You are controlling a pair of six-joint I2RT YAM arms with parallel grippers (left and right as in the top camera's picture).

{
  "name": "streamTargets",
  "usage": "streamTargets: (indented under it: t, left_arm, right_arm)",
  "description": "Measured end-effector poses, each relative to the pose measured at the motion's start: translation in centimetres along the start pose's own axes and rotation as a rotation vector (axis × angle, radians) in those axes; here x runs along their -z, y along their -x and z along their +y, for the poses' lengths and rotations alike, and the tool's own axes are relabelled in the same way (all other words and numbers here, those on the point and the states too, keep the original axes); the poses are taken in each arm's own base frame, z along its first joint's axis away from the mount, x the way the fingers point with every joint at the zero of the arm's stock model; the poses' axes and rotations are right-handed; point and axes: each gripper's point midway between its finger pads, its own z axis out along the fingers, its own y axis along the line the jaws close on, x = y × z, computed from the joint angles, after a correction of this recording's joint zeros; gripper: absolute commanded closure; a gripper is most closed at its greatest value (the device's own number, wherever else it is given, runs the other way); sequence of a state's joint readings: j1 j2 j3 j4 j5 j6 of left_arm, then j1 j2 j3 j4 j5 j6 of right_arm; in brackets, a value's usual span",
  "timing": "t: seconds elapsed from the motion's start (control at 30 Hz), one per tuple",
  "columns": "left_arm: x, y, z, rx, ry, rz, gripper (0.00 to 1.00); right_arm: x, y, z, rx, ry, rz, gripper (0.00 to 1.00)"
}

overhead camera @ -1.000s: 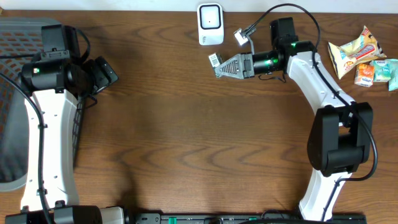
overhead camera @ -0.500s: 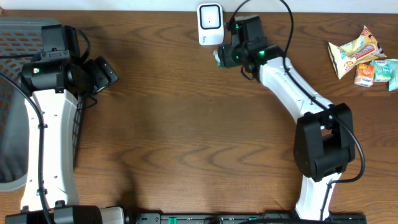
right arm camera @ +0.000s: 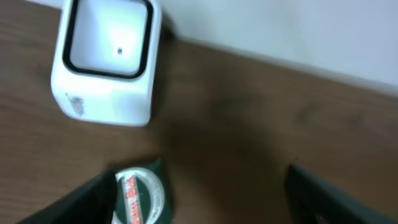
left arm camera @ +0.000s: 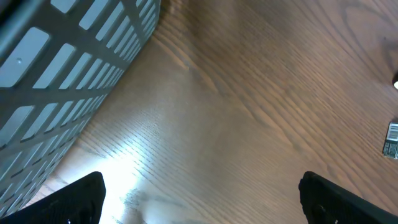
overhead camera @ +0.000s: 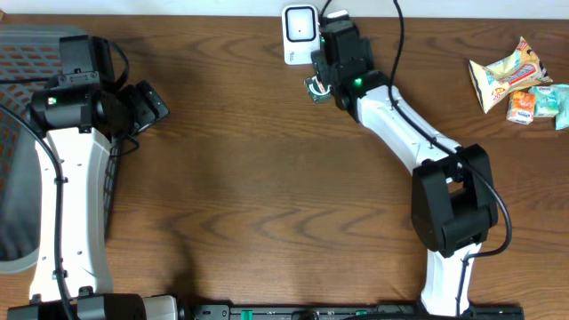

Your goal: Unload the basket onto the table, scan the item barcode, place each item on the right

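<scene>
The white scanner (overhead camera: pixel 300 34) stands at the table's far edge; in the right wrist view the scanner (right arm camera: pixel 106 62) is at upper left. The item, a dark green packet (overhead camera: pixel 315 87) with a white and red label, lies on the wood just below the scanner. My right gripper (overhead camera: pixel 327 71) hovers over it, jaws spread wide. In the right wrist view the packet (right arm camera: pixel 142 196) lies on the table below the left finger (right arm camera: pixel 93 199), with bare wood across the gap of the right gripper (right arm camera: pixel 214 199). My left gripper (overhead camera: pixel 151 100) is open by the basket; the left wrist view shows the left gripper (left arm camera: pixel 205 205) empty.
A grey mesh basket (overhead camera: pixel 18 53) sits at the left edge, close to the left arm, and the basket (left arm camera: pixel 62 62) fills the left wrist view's upper left. Several snack packets (overhead camera: pixel 507 76) lie at the far right. A small barcode label (left arm camera: pixel 392 138) shows at that view's right edge.
My right arm has moved toward the table's far edge, to just beside the scanner. Its jaws have widened and the packet now lies free on the table. The left arm is still.
</scene>
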State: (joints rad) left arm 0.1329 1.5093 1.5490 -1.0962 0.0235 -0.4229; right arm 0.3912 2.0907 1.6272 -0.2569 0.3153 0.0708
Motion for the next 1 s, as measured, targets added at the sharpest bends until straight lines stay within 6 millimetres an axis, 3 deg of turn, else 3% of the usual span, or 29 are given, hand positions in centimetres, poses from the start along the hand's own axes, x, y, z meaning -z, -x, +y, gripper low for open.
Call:
streamTargets:
  t: [0.17, 0.33, 0.43, 0.47, 0.53, 0.7, 1.0]
  left_arm:
    - [0.0, 0.0, 0.0, 0.0, 0.0, 0.0, 0.02]
    - [0.0, 0.0, 0.0, 0.0, 0.0, 0.0, 0.02]
    - [0.0, 0.0, 0.0, 0.0, 0.0, 0.0, 0.02]
    - [0.0, 0.0, 0.0, 0.0, 0.0, 0.0, 0.02]
    - [0.0, 0.0, 0.0, 0.0, 0.0, 0.0, 0.02]
    - [0.0, 0.0, 0.0, 0.0, 0.0, 0.0, 0.02]
    - [0.0, 0.0, 0.0, 0.0, 0.0, 0.0, 0.02]
  right_arm:
    - [-0.5, -2.4, 0.8, -0.301, 0.167, 0.133, 0.11]
    - [-0.5, -2.2, 2.3, -0.525, 0.262, 0.167, 0.13]
    - [-0.3, -1.3, 3.9, -0.573, 0.288, 0.138, 0.36]
    - [-0.3, -1.1, 4.5, -0.577, 0.281, 0.121, 0.52]
    - [-0.4, -1.1, 5.2, -0.574, 0.257, 0.105, 0.67]
    - [-2.2, -2.7, 6.3, -0.557, 0.141, 0.069, 0.73]
    - [-6.5, -7.0, 5.5, -0.538, 0.041, 0.097, 0.84]
